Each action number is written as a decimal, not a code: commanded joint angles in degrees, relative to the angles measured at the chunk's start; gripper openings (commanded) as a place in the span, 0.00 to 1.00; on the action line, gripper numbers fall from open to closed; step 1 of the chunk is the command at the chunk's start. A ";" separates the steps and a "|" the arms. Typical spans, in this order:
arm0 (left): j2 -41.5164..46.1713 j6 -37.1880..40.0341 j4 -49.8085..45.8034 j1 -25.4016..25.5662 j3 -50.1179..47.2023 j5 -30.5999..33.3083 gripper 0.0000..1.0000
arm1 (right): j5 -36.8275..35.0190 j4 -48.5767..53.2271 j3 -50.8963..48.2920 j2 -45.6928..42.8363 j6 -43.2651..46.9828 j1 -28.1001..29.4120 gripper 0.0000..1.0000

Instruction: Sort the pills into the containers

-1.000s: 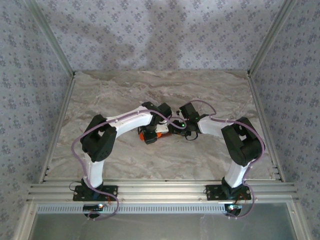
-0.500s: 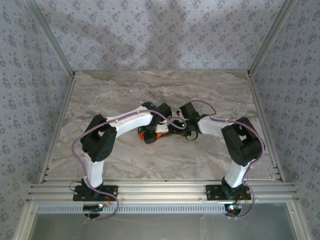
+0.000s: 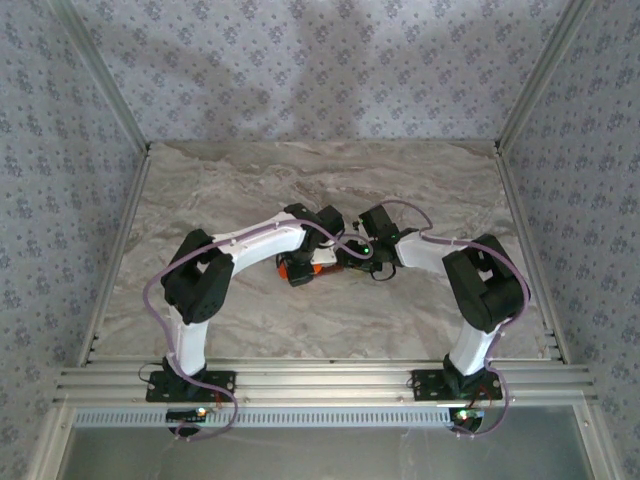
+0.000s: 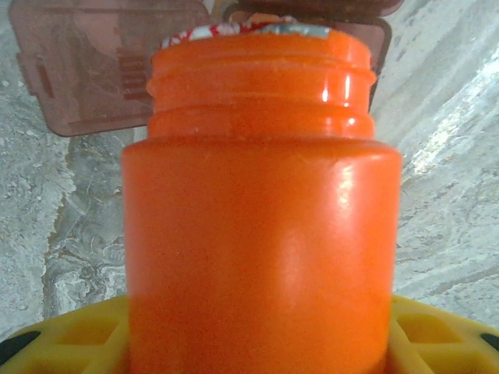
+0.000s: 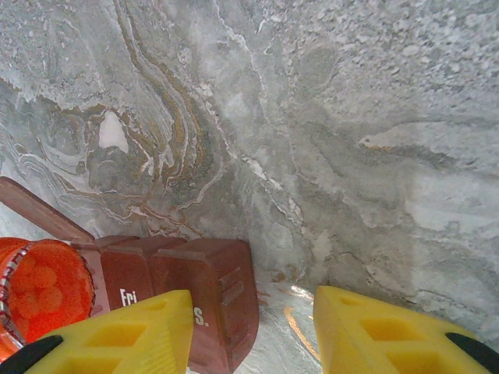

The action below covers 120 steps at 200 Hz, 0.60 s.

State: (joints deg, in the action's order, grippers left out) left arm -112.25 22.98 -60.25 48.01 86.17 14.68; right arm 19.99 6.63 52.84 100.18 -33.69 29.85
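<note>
Got the left gripper clamped on the orange bottle, mouth open, pills showing at the rim. Pointing it at the containers, a reddish-brown strip with see-through lids, just past the mouth. Got the right gripper with fingers apart, gripping nothing, hanging over the strip's end cells marked "Fri" and "S.". Sitting mid table, well away from every edge.

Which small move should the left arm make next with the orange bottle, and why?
Probably tip the orange bottle slightly toward the containers: its mouth is uncapped, pills sit at the rim, and the lids lie open just beyond it.
</note>
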 commanded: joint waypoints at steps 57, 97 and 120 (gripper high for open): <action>0.94 1.18 -2.41 0.24 2.44 0.91 0.00 | -0.74 2.64 -0.45 1.26 -0.28 -0.32 0.47; 0.81 0.84 -2.15 0.31 1.39 -0.12 0.00 | -0.76 2.74 -0.22 1.25 -0.30 -0.34 0.47; 0.65 0.69 -2.16 0.36 0.87 -0.86 0.00 | -0.76 2.68 -0.11 1.42 -0.34 -0.34 0.47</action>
State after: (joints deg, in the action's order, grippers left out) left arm -112.25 23.14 -60.47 48.03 86.98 14.87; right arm 19.99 6.61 52.84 100.18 -33.69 29.85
